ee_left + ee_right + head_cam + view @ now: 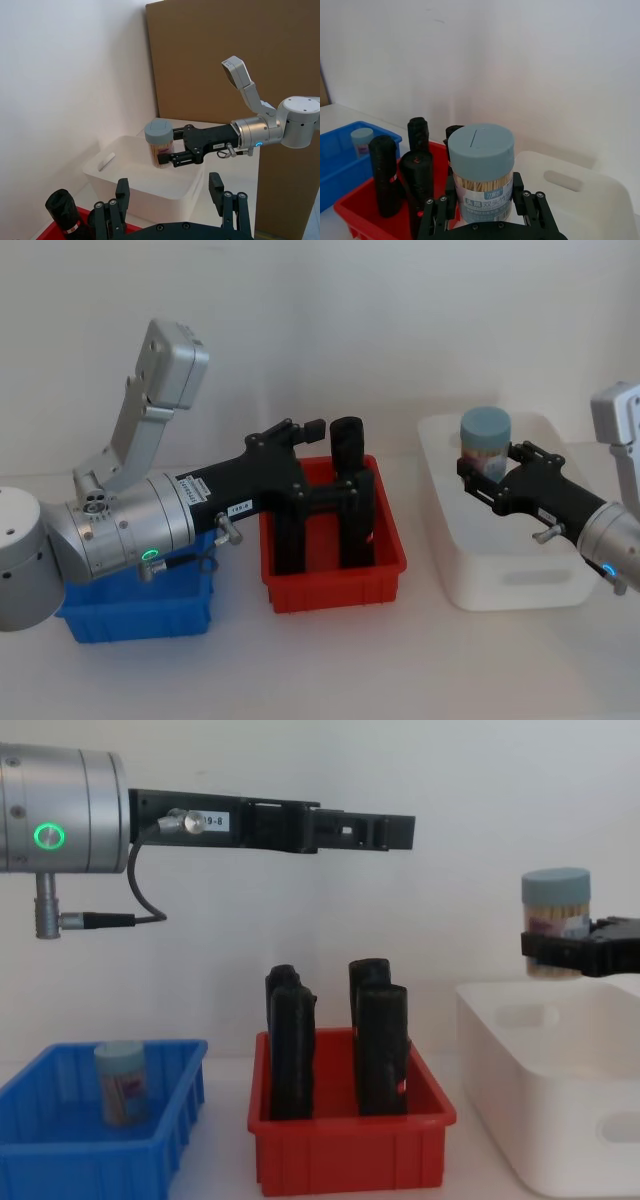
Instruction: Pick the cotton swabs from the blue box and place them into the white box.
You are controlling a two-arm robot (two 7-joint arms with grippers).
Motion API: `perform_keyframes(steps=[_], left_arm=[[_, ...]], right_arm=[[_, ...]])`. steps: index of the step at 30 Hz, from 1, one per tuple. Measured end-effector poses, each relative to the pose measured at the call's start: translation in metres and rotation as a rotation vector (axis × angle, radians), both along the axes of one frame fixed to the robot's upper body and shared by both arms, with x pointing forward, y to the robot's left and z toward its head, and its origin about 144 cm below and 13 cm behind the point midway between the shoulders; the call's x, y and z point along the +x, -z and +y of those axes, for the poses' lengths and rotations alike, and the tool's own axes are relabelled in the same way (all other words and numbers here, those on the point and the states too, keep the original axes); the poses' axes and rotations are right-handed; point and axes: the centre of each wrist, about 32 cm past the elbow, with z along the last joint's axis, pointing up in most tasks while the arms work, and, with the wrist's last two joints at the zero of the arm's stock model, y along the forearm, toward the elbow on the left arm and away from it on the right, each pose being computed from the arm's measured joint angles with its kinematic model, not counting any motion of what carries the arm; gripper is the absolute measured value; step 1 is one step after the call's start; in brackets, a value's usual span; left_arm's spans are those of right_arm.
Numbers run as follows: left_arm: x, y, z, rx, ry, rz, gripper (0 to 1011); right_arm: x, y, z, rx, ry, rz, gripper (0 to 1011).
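My right gripper (487,468) is shut on a tub of cotton swabs (485,443) with a pale blue lid. It holds the tub upright above the far left part of the white box (510,585). The chest view shows this tub (556,918) hanging clear above the white box's rim (540,1020). Another tub of cotton swabs (122,1082) stands in the blue box (60,1160), also seen from the right wrist (361,140). My left gripper (395,830) is open and empty, stretched high over the red bin (350,1155).
The red bin (335,585) sits between the blue box (140,618) and the white box and holds several tall black objects (348,440). My left arm passes over the blue box. A white wall stands close behind the table.
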Motion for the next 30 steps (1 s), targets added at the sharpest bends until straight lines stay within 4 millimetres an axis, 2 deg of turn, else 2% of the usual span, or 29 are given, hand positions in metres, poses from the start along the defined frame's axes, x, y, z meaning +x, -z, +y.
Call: perform_keyframes(steps=[8, 25, 28, 30], left_arm=[[0.000, 0.000, 0.000, 0.000, 0.000, 0.000, 1004], [0.000, 0.000, 0.000, 0.000, 0.000, 0.000, 1004], [0.000, 0.000, 0.000, 0.000, 0.000, 0.000, 1004], [0.000, 0.000, 0.000, 0.000, 0.000, 0.000, 1004]], right_arm=[[0.012, 0.011, -0.004, 0.002, 0.082, 0.066, 641], [0.028, 0.029, -0.003, -0.020, 0.115, 0.174, 642], [0.029, 0.031, -0.002, -0.023, 0.113, 0.184, 699], [0.030, 0.032, -0.002, -0.024, 0.113, 0.189, 771]])
